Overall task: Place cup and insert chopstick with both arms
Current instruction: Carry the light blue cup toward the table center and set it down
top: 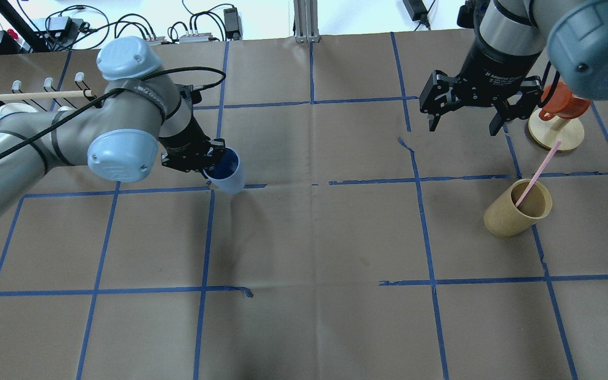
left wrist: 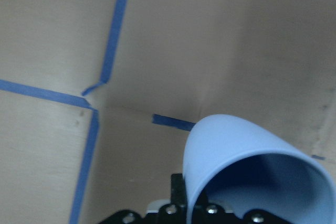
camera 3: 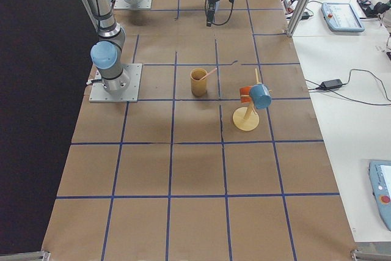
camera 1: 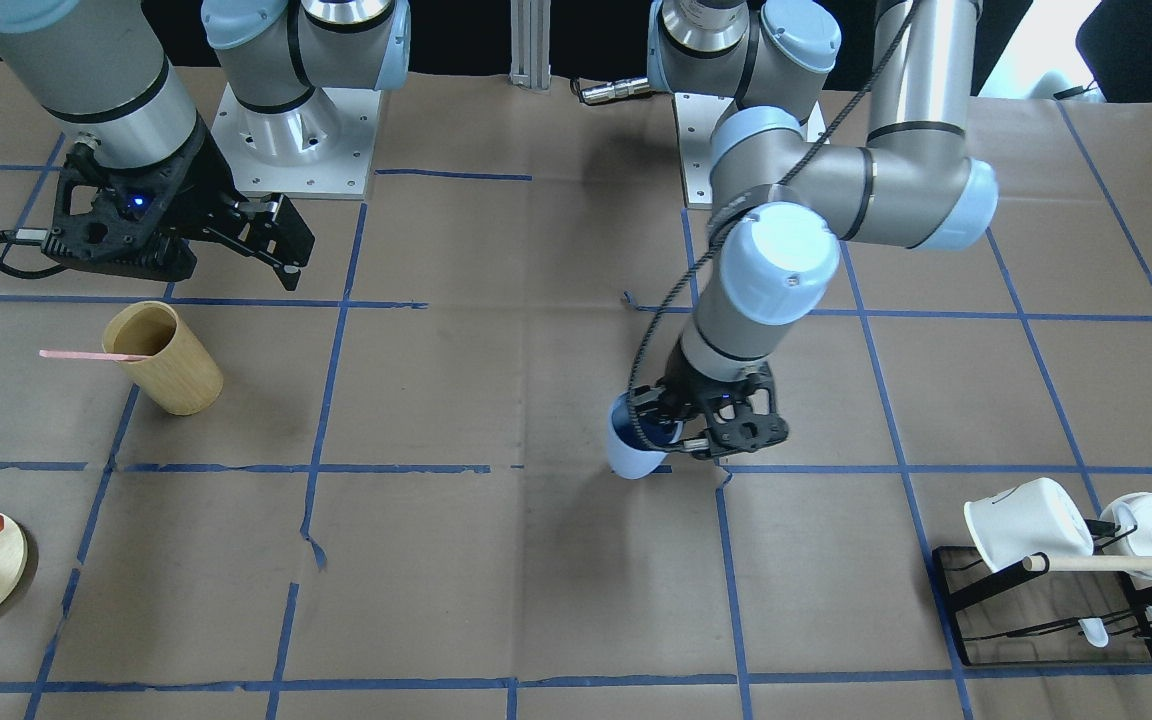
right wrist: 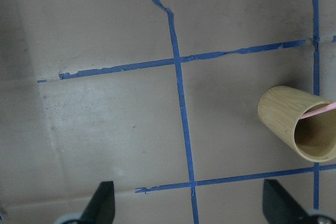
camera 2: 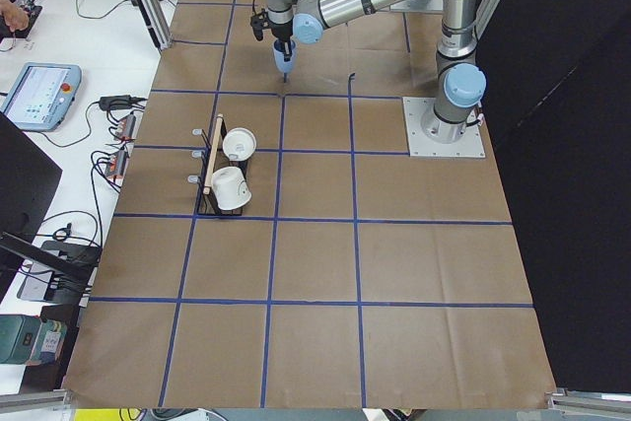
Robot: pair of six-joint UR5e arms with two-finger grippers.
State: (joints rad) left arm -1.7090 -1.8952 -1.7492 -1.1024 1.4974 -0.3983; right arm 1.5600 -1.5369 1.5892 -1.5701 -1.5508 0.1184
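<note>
The light blue cup (top: 226, 174) is held tilted in my left gripper (top: 203, 162), which is shut on its rim, low over the table's left middle. It also shows in the front view (camera 1: 633, 448) and fills the lower right of the left wrist view (left wrist: 252, 166), mouth toward the camera. One pink chopstick (top: 539, 170) leans in a tan wooden cup (top: 512, 214) on the right and sticks out over its rim. My right gripper (top: 464, 127) is open and empty, above the table, behind and left of the wooden cup. The right wrist view shows that cup (right wrist: 291, 124) with the chopstick (right wrist: 321, 109).
A black rack (camera 1: 1046, 620) with white mugs (camera 1: 1026, 520) and a beige wooden rod (camera 1: 1126, 564) stands at the robot's far left. An orange cup (top: 561, 104) hangs on a round wooden stand (top: 556, 134) at the far right, close to the right gripper.
</note>
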